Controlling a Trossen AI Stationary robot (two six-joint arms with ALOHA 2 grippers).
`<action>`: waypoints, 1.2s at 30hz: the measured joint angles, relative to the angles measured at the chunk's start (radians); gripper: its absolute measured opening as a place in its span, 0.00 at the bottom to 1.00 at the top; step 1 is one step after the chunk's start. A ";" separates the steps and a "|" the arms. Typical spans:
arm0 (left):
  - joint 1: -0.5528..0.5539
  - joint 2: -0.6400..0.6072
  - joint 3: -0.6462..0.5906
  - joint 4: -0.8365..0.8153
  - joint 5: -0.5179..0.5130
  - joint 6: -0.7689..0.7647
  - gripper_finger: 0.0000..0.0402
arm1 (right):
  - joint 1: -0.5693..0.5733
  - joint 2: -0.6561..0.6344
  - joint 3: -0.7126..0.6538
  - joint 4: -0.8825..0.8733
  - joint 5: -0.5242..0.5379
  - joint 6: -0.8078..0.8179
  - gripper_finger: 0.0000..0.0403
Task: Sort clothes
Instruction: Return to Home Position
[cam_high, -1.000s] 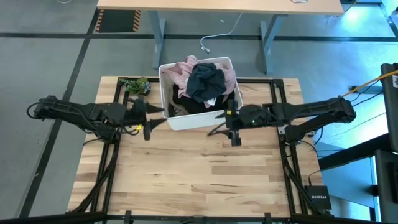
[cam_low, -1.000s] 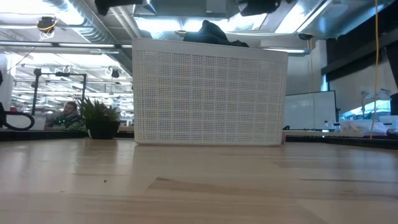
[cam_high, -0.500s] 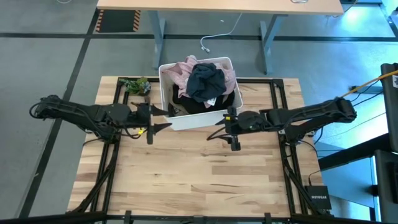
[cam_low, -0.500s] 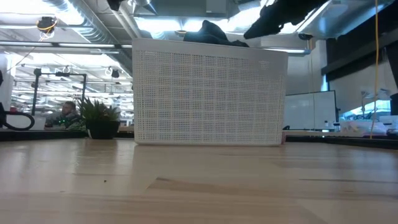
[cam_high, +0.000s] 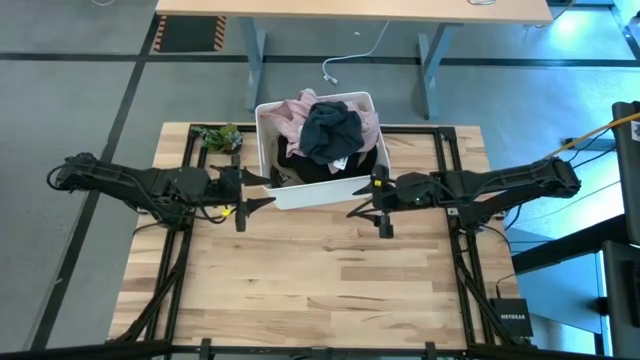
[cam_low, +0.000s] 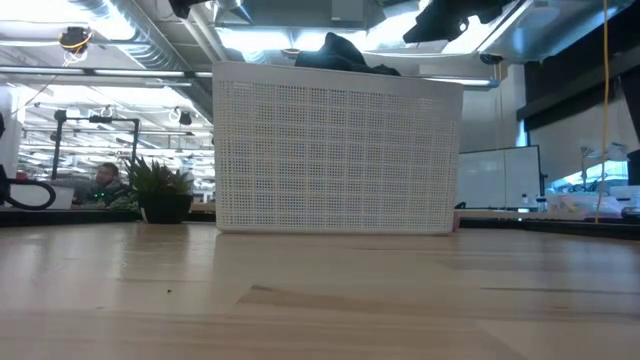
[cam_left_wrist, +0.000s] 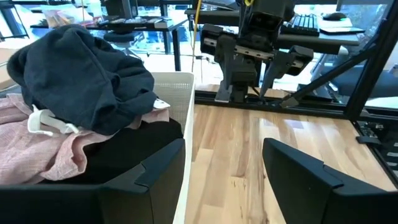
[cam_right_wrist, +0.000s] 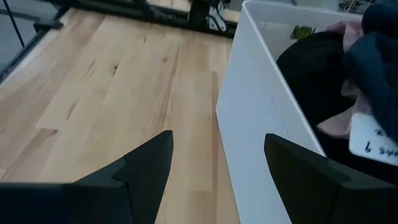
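Flanking the white bin at upper centre, left gripper and right gripper gape empty. The clothes fill it, so nothing seems left to hold.

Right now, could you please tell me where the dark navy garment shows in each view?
High view: dark navy garment tops the pile in the white bin.
Low view: it peeks over the bin's rim.
Left wrist view: it lies on the pink garment.
Right wrist view: inside the bin, partly cropped.
Shared landmark: the white bin.
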 joint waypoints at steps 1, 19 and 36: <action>0.000 0.000 0.000 0.000 0.000 0.000 0.52 | 0.000 0.000 0.000 -0.007 0.000 0.000 0.67; 0.000 0.000 0.000 -0.002 -0.019 0.003 0.52 | -0.001 -0.041 -0.014 -0.036 0.000 -0.001 0.67; 0.000 -0.229 -0.167 0.045 -0.018 -0.028 0.52 | -0.001 -0.257 -0.163 0.024 0.058 0.053 0.67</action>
